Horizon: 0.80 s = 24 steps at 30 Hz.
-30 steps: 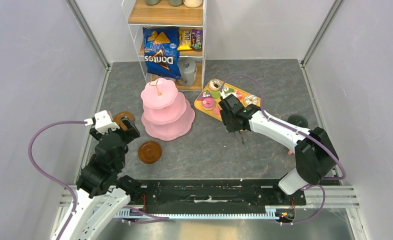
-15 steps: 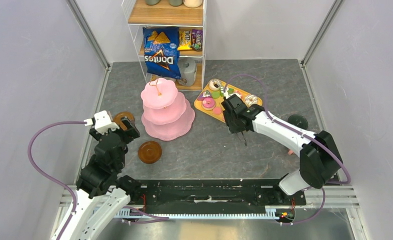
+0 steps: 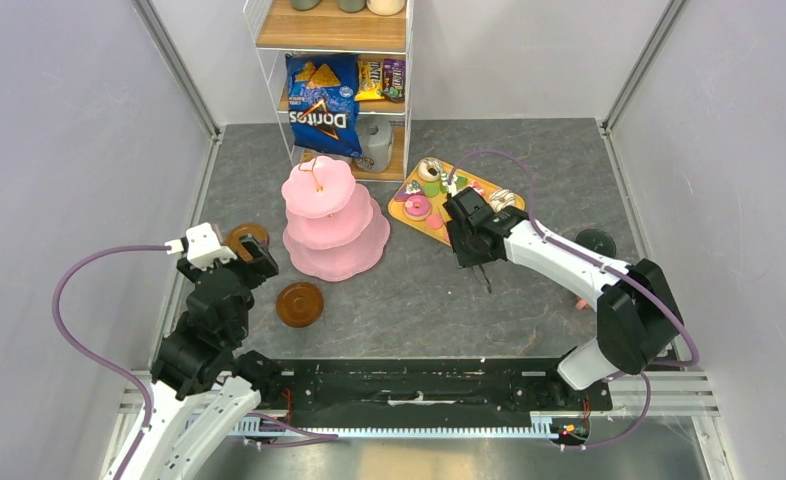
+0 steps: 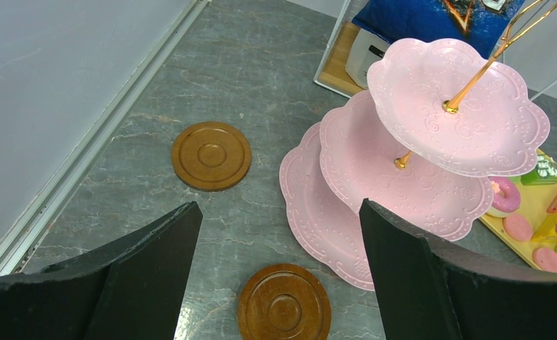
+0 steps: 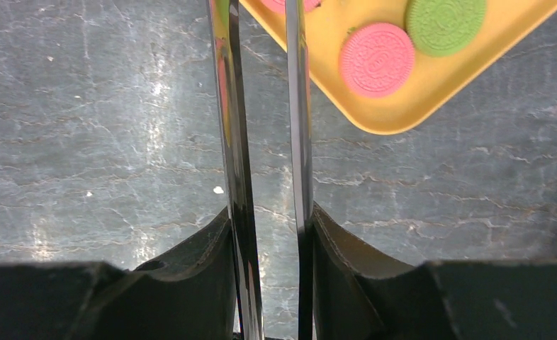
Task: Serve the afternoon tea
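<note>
Nearest, on the left side: left gripper (image 4: 277,212), fingers spread wide with nothing between them, hanging above the grey table (image 3: 409,290). Just below it, near saucer (image 4: 284,309), close to the scalloped edge of the pink stand (image 4: 311,198) but not touching. Further left, far saucer (image 4: 211,156), near the left border of the table, bare surface all around it.

On the right side: right gripper (image 5: 268,227) pressed together on the metal tongs (image 5: 232,142), one finger against each blade. Blades narrowly apart, tips out of the wrist view. Just beside the blades, the near corner of the yellow tray (image 5: 385,127). Pink macaron (image 5: 377,59) and green macaron (image 5: 446,21) side by side, just inside that rim. Hardly any gap between tray and stand.

Beyond the right arm, dark-green mug (image 3: 595,242), toward the right border. Farthest, shelf (image 3: 331,30) with Doritos bag (image 3: 322,105), directly behind the stand.
</note>
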Each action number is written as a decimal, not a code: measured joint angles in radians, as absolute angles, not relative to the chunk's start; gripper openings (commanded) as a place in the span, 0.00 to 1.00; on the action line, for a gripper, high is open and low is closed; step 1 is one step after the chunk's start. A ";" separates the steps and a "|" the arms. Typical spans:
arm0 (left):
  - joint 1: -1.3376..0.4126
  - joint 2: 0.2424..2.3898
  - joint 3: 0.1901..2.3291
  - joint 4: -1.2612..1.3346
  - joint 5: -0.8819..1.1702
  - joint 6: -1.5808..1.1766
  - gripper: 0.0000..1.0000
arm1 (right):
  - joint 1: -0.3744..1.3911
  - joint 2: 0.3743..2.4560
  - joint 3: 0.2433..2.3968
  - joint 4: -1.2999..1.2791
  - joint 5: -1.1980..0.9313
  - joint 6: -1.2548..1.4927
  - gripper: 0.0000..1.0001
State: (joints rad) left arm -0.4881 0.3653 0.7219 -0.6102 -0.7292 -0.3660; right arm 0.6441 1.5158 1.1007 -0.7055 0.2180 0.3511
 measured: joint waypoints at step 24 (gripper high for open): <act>-0.488 0.367 0.722 -0.610 -0.727 -0.366 0.90 | 0.633 1.619 1.123 -0.635 0.170 0.356 0.44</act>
State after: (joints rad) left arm -0.4881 0.3668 0.7219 -0.6102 -0.7269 -0.3664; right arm 0.6334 1.6188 1.1229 -0.6346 0.1699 0.3561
